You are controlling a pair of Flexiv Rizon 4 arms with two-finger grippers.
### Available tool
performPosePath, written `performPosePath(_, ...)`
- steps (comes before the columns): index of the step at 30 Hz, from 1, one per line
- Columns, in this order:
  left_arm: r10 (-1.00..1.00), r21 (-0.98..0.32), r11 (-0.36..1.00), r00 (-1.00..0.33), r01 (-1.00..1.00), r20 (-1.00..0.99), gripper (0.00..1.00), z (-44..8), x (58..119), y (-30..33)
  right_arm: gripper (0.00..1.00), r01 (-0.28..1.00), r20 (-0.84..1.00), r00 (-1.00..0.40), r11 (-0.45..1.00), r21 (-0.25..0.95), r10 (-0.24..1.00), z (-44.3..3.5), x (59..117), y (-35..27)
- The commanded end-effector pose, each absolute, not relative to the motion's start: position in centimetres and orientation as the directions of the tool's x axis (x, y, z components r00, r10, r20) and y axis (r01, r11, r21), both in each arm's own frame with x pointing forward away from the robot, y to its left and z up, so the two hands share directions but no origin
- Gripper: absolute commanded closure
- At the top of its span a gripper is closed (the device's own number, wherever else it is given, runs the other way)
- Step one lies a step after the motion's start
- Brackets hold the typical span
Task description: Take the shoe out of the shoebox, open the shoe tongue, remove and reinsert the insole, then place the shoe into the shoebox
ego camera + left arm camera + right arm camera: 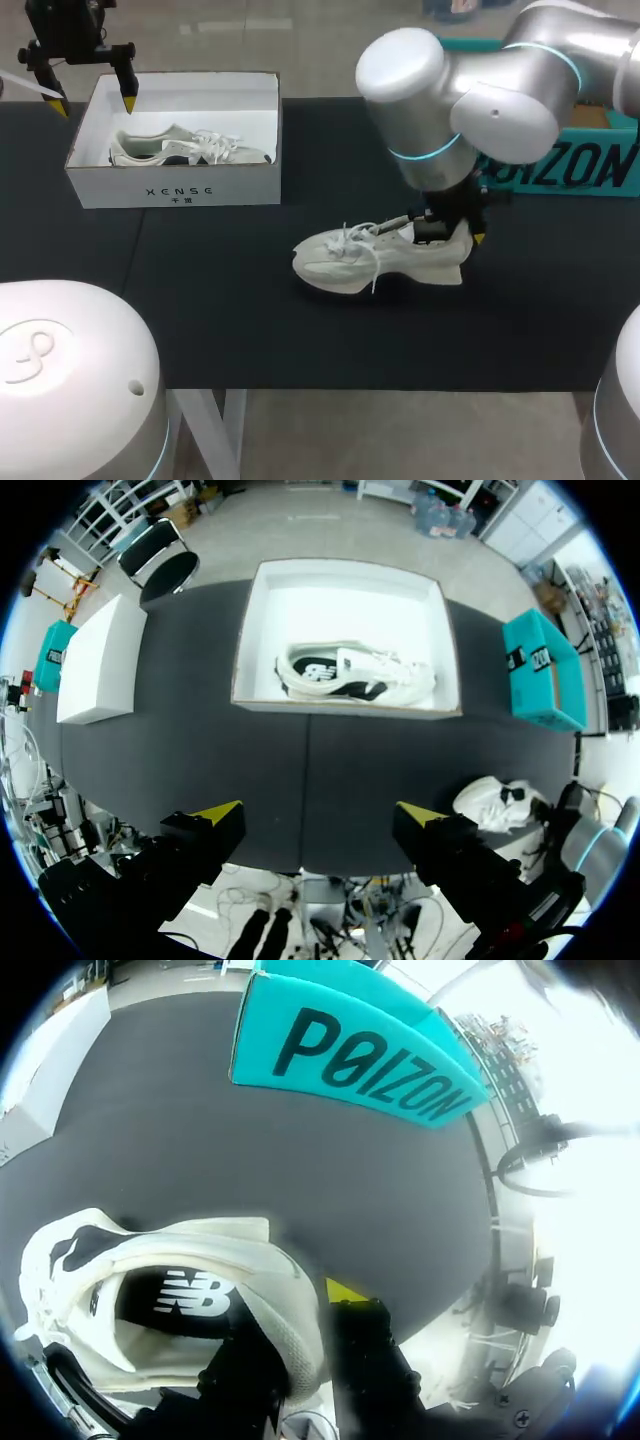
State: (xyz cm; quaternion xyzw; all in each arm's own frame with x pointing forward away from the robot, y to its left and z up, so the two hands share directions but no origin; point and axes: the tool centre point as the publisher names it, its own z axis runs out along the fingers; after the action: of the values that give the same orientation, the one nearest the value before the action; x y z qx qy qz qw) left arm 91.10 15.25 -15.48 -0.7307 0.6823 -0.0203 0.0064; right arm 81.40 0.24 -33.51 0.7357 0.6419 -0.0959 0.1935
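Pinching shoe (pixel 225 1245) collar, right gripper (pixel 300 1332).

A teal box (pixel 585 160) sits on the black table (pixel 220 320) near its far right edge.

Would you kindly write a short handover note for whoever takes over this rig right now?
Left claw: open, above the shoebox, which holds another shoe.
Right claw: shut on the heel of the shoe held just above the table mat.
Done: shoe taken out.
Left to do: open tongue, pull and refit insole, return shoe to box.
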Motion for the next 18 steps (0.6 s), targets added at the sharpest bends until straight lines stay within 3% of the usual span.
performPosePath(1, -0.997, -0.038, -0.069, 0.069, -0.997, 0.020, 0.00, -15.5, 91.0, 15.3, 1.00, 0.983, -0.403, 0.161, -0.107, 0.152, 0.901, -35.6, 81.8, 1.1)
performPosePath(9, -0.997, -0.038, -0.069, 0.069, -0.997, 0.020, 0.00, -15.5, 91.0, 15.3, 1.00, 0.981, -0.416, 0.180, -0.130, 0.146, 0.891, -37.1, 81.9, 1.6)
performPosePath(10, -0.997, -0.038, -0.069, 0.069, -0.997, 0.020, 0.00, -15.5, 91.0, 15.3, 0.81, 0.981, -0.428, 0.176, -0.125, 0.146, 0.887, -37.2, 81.9, 1.6)
performPosePath(11, -0.997, -0.038, -0.069, 0.069, -0.997, 0.020, 0.00, -15.5, 91.0, 15.3, 0.52, 0.982, -0.425, 0.172, -0.122, 0.143, 0.889, -37.2, 81.9, 1.6)
performPosePath(12, -0.997, -0.038, -0.069, 0.069, -0.997, 0.020, 0.00, -15.5, 91.0, 15.3, 0.00, 0.983, -0.427, 0.170, -0.119, 0.142, 0.888, -37.0, 81.7, 1.6)
performPosePath(18, -0.997, -0.038, -0.069, 0.069, -0.997, 0.020, 0.00, -15.5, 91.0, 15.3, 0.00, 0.988, -0.390, 0.139, -0.099, 0.121, 0.910, -34.2, 80.8, 1.6)
